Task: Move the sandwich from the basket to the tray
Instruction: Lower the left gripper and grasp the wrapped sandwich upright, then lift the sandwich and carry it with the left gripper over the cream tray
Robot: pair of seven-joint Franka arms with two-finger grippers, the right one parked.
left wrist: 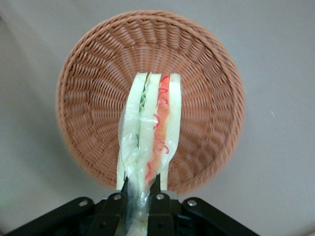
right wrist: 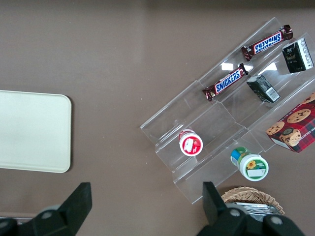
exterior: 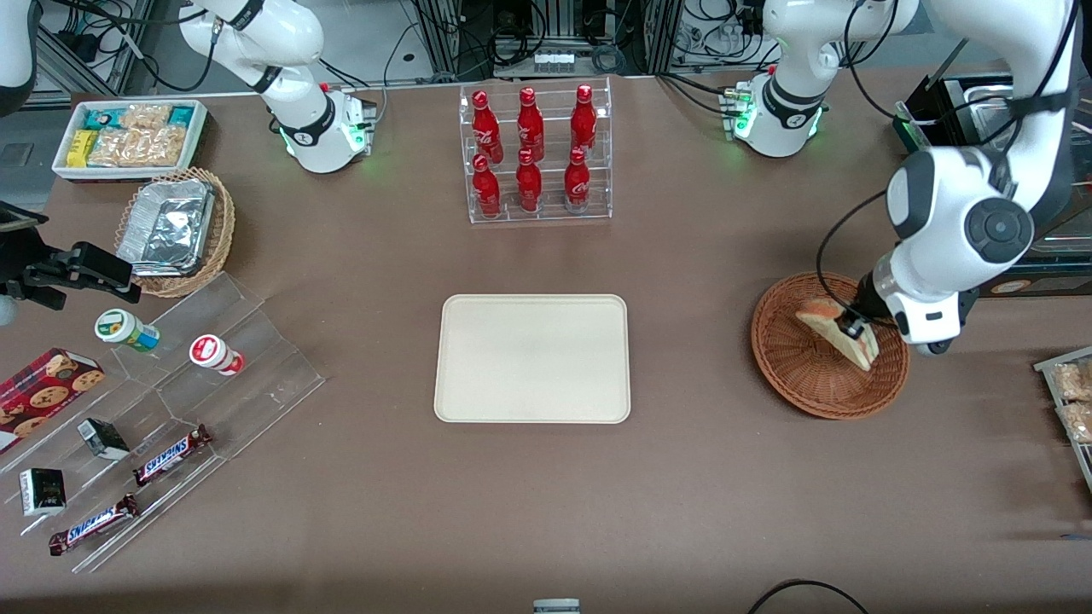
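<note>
Hanging right over the basket (exterior: 819,375), the gripper (left wrist: 139,196) has its fingers (left wrist: 158,202) pinched tight on one end of the sandwich (left wrist: 150,132), holding it up off the weave. Tray (exterior: 532,358) sits well apart mid-table, bottle rack (exterior: 534,153) farther back.

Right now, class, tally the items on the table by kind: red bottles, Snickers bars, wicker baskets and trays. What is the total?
Red bottles: 6
Snickers bars: 2
Wicker baskets: 2
Trays: 2
Total: 12
The end effector grips the sandwich above the reddish-brown basket.
</note>
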